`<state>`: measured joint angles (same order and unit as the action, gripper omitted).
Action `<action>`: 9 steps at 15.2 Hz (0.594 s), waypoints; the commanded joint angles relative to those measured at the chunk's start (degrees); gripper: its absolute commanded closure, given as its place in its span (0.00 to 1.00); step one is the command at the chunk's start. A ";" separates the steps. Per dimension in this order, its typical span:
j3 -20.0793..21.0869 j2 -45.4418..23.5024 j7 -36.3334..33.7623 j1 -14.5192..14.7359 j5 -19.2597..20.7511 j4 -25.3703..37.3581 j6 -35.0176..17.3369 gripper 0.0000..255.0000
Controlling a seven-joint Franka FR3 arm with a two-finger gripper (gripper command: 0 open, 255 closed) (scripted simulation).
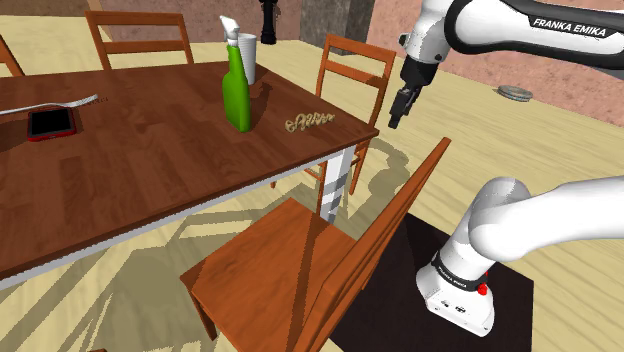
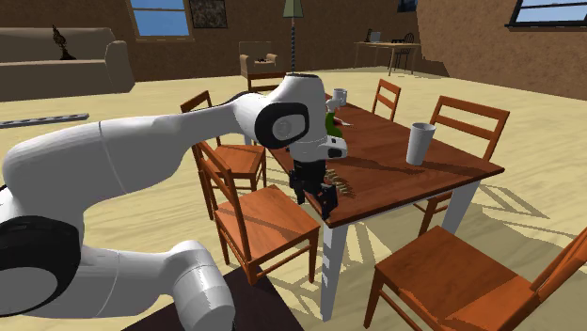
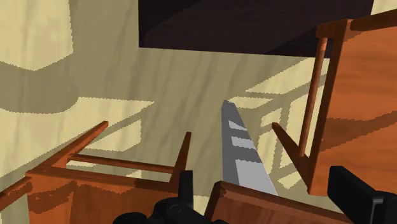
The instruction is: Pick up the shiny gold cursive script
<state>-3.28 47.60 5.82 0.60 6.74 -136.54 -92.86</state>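
A: Progress?
B: Nothing grasped. We see the gripper (image 1: 396,121) centre-right in the shoulder view, off the table (image 1: 150,170) corner, fingers (image 3: 353,191) apart, empty.
A: Target?
B: Gold script (image 1: 307,122) lies on the table, just left, before the green bottle (image 1: 236,95). Approach, grasp, lift remain.

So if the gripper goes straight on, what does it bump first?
Probably the table corner, which shows between the fingers of the open gripper. If it just misses, the floor. Depth is unclear.

bright light throws hard, jagged-edged shadows across the pale floor (image 3: 108,76).
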 commanded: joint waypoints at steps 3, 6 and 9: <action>1.21 -4.01 0.25 1.11 0.08 2.35 -1.73 0.00; 3.07 -9.95 0.60 2.56 0.41 6.21 -3.88 0.00; 4.98 -15.79 0.90 3.80 1.02 10.45 -5.52 0.00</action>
<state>0.77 33.83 6.94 3.86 7.68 -127.51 -97.77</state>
